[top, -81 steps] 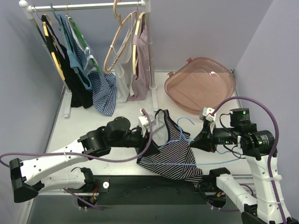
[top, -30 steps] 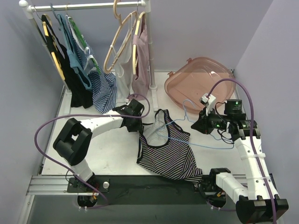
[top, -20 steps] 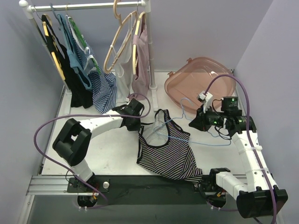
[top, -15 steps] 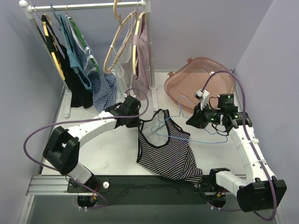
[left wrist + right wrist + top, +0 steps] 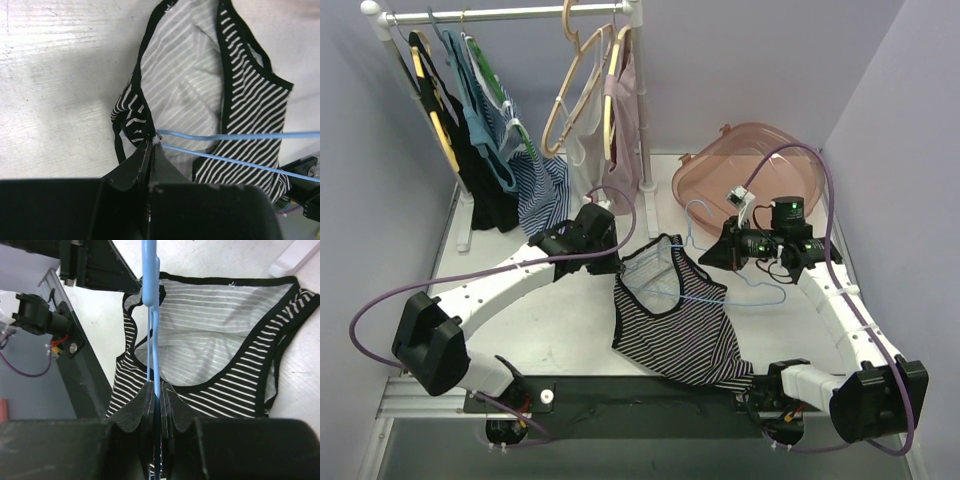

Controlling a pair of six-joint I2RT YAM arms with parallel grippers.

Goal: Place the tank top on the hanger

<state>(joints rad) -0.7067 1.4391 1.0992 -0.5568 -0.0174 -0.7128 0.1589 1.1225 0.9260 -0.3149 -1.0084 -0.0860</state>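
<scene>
I am pinching the tank top [image 5: 680, 330] with my left claw [image 5: 150, 141], its dark tapered jaws pressed together on the black trim of a shoulder strap. The top is a soft knit with thin black-and-white stripes, and its pale grey inside is showing through the wide neck opening. It is lying crumpled on the matte white desk [image 5: 560, 340] between my two arms. The strap end is being held up toward my left wrist and the hem is spreading toward the near edge.

My right claw [image 5: 159, 390] is clamping the hanger [image 5: 151, 280], a slim, smooth pale-blue rod bent into a triangle with a hook. Its jaws are closed tight on the rod. One corner of the hanger is reaching across the neck opening, right up to the strap I am pinching.

A translucent pink tub [image 5: 760, 170] with rounded corners is sitting at the far right.

A second ago my left claw was standing spread beside the strap, and now it is gripping it. My left arm is reaching lower than before. My right arm is carrying the hanger further left and away from me. The neck opening is gaping wider.
</scene>
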